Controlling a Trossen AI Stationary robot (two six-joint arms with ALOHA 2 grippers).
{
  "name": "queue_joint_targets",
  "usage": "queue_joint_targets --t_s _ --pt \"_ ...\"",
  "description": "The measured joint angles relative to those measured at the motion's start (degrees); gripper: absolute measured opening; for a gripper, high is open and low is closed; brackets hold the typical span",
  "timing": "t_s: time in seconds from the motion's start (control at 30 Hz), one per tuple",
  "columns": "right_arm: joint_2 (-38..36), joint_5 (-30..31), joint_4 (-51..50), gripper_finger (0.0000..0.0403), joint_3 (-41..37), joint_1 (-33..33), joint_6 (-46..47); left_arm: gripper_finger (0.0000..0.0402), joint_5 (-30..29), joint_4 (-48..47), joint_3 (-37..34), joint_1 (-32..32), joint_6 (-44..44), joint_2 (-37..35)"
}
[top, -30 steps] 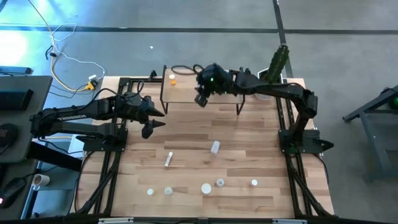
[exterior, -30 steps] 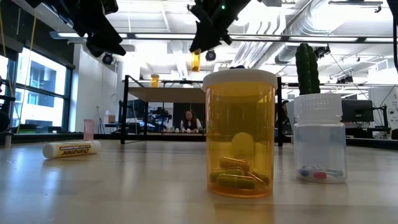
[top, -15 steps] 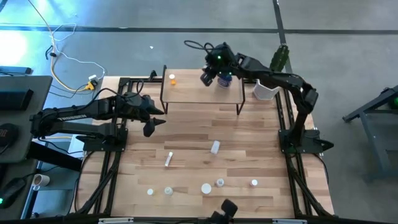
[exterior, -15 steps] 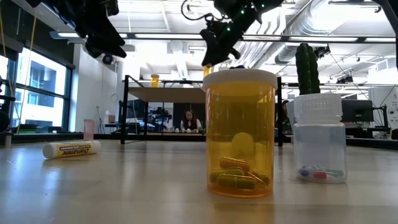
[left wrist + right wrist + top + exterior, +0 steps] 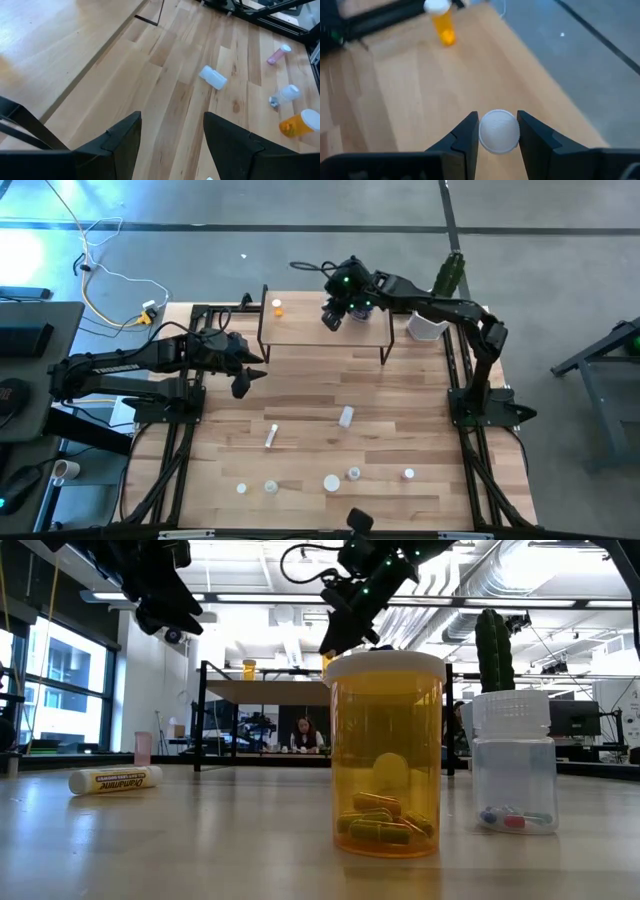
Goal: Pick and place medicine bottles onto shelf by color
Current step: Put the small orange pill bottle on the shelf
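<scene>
Over the desk's [image 5: 300, 395] nine o'clock side, the left gripper [image 5: 243, 373] hangs with its jaws released, nothing between them. The shelf [image 5: 300, 330] stands at the desk's twelve o'clock edge, an orange bottle [image 5: 277, 307] upright at its ten o'clock corner. The right gripper [image 5: 334, 313] hovers over the shelf top, jaws clenched on a white-capped bottle [image 5: 499, 131]. More bottles lie scattered toward six o'clock, among them a white bottle [image 5: 346, 416] on its side.
</scene>
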Motion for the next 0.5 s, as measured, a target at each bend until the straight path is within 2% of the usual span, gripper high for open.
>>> queue_joint_targets --t_s 0.5 --pt "1.37 0.96 -1.25 0.0105 -0.01 1.75 -0.37 0.0204 0.14 -0.09 0.00 0.00 0.00 0.00"
